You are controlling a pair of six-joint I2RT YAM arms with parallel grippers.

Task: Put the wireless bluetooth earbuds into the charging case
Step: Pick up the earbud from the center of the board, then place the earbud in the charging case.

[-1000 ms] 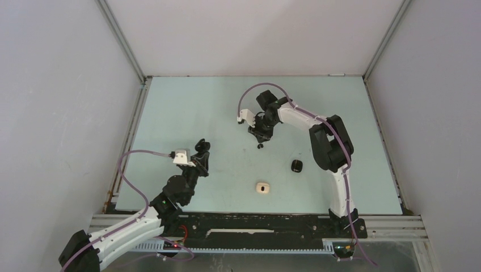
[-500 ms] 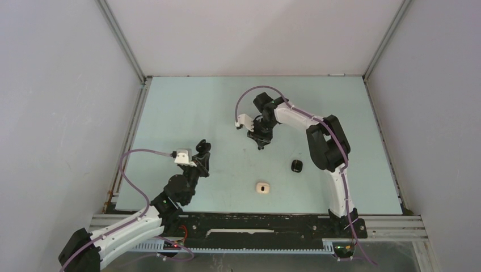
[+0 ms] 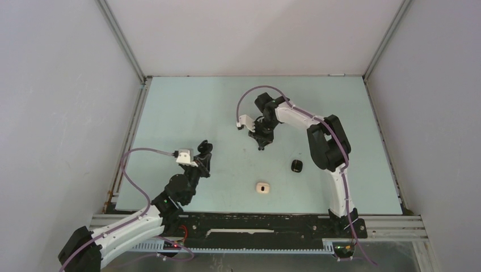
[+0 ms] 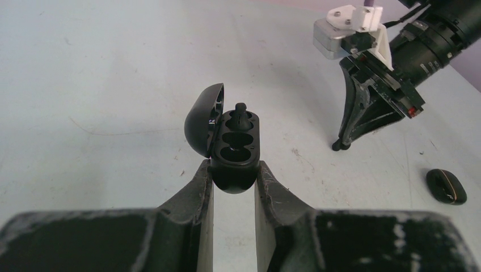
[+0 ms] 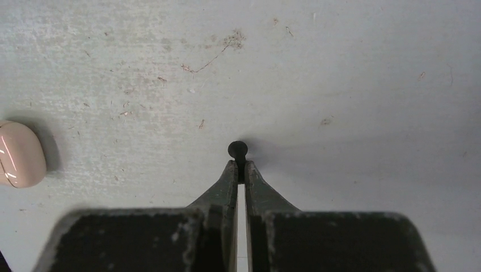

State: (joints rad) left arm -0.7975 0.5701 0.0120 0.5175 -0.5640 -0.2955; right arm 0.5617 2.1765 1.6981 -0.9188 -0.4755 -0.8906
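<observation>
Task assessed as roughly half complete. The left gripper point(image 4: 233, 166) had its jaws closed firmly on the lower body of the black charging case point(image 4: 233, 148), held with its hinged lid point(image 4: 201, 122) swung open to the left. One black earbud point(image 4: 240, 112) sat in the far socket, stem standing proud and possibly not fully pressed home; the near socket appeared empty. The right gripper point(image 5: 240, 168), well apart from the open case, had its jaws nearly closed, pinching a second black earbud point(image 5: 237, 149) by its stem, round head forward, low over the table point(image 5: 351, 68); whether it cleared the surface could not be determined. Outstanding, in my judgement: carrying this bud across and seating it. The case and buds were smooth, glossy, rounded plastic, small and likely slippery. The table was pale, matt, scuffed and flecked with debris. A cream case point(image 5: 20, 161) and a closed black case point(image 4: 446, 186), both pebble-shaped, lay unused.
</observation>
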